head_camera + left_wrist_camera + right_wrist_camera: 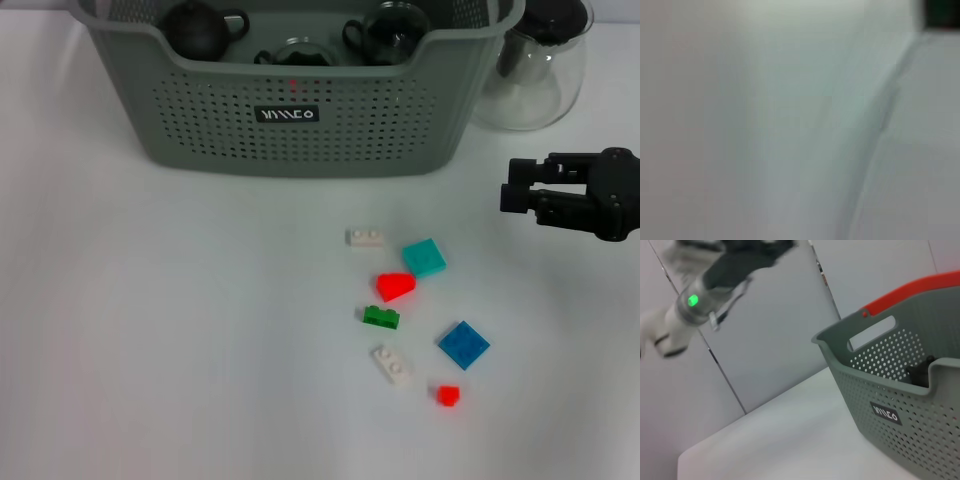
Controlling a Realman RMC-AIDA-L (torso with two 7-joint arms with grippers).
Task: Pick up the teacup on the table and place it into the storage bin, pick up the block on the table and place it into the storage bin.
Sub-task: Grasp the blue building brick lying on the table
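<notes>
The grey-green perforated plastic storage bin (300, 120) stood at 12 o'clock on the white table (150, 330), holding dark teaware, with a clear glass pitcher (530, 70) just beside it at 2 o'clock. Small plastic blocks lay scattered near centre, including a red wedge block (395, 286) and a blue square block (463, 344). The black right gripper (512, 190) hovered at 3 o'clock, well apart from the blocks, holding nothing; its jaw opening could not be determined.

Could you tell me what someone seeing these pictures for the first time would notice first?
Probably the large grey-green perforated plastic storage bin at the table's far edge, with dark teaware inside. Next, the loose cluster of small coloured blocks on the white table in front of it, such as the red wedge block and the blue square block. The black right tool hovers at the right edge, near them.
</notes>
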